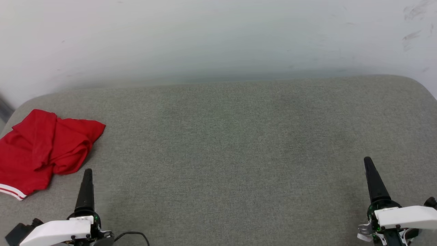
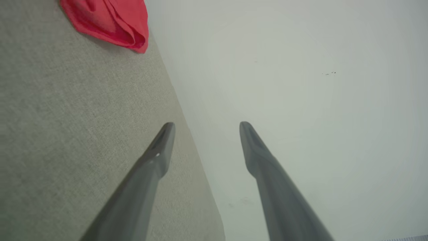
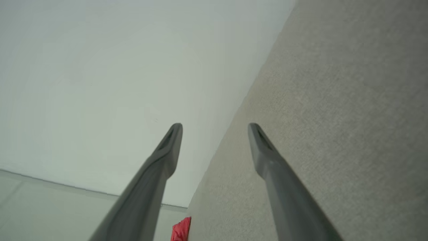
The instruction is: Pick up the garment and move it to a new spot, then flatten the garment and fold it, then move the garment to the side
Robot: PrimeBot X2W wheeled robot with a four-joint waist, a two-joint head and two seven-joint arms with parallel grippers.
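Left end effector (image 2: 205,124), tapered; garment (image 1: 44,147) rumpled

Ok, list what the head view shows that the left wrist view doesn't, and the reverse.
Head view alone of the two: the right tool, plus the garment in most of its crumpled outline with its striped trim. Left wrist view alone of the two: both fingers of the left tool, standing apart with nothing between them. Shared: the red garment, the gray padded surface, the white wall and the left tool.
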